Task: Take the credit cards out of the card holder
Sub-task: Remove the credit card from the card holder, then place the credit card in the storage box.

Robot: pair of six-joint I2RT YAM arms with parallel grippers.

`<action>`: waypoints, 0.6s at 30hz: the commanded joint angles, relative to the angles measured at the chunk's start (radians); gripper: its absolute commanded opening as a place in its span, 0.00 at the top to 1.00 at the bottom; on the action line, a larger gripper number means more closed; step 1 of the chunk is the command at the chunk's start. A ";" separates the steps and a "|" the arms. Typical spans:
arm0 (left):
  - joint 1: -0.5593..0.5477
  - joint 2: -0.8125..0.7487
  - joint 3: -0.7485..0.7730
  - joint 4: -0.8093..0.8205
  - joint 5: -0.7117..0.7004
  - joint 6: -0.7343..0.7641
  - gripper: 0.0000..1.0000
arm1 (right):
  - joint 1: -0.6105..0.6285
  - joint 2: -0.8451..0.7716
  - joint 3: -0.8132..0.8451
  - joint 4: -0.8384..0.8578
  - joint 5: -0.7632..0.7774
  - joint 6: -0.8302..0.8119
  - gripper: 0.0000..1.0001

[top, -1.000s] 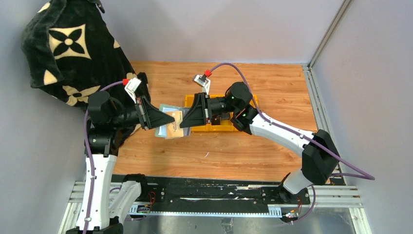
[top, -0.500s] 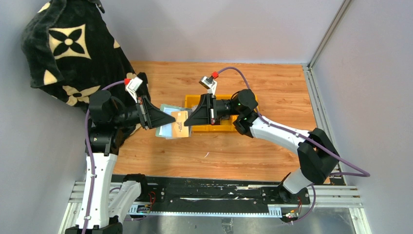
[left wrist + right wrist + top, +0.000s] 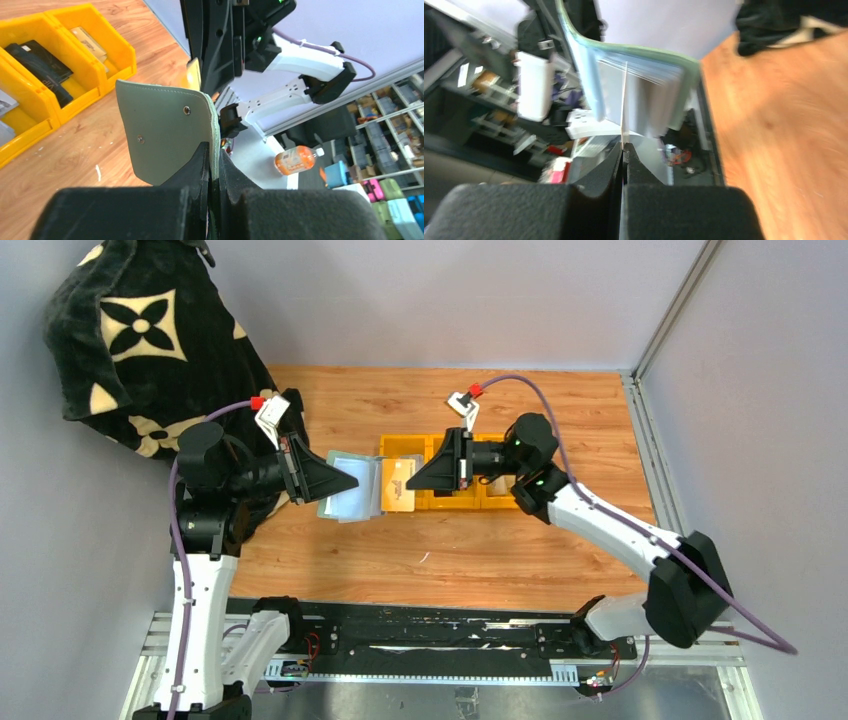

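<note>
Overhead view of a wooden counter (image 3: 450, 550) with two robot arms meeting near its middle. The left claw (image 3: 352, 480) is pressed together on the edge of the card holder (image 3: 345, 498), a sage-green wallet held up off the counter. It hangs open, with its clear sleeves facing 3 o'clock toward the other arm. The left wrist view shows the green flap and its snap studs pinched firmly between the two black fingers.

A second ago the right claw (image 3: 412, 483) stood partly spread, right up against the holder's sleeves. Half a second ago it had pressed shut there. Now it has drawn back toward 3 o'clock, pinching one pale credit card (image 3: 399, 486) by its edge.

From above, the card sits just beside the holder's 3 o'clock edge. Whether it has fully left its sleeve cannot be told. The right wrist view is blurred: the card appears edge-on as a thin line rising from the closed claw, with the sleeves close behind.

This most likely means one card is out, or very nearly out. The holder has stayed put in the left claw, so the pull worked against a steady grip.

A row of yellow bins (image 3: 470, 508) lies directly under and beyond the right claw, at 3 o'clock from the holder. A black cloth (image 3: 140, 330) with cream flowers is heaped at 10 o'clock.
</note>
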 commanded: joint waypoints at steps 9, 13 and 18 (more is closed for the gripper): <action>0.001 0.030 0.094 -0.203 -0.100 0.248 1.00 | -0.297 -0.093 0.118 -1.046 0.527 -0.621 1.00; 0.001 0.014 0.093 -0.210 -0.076 0.257 1.00 | -0.311 0.011 0.200 -1.155 0.808 -0.712 1.00; 0.001 0.004 0.093 -0.222 -0.062 0.267 1.00 | -0.322 0.155 0.279 -1.176 0.944 -0.755 1.00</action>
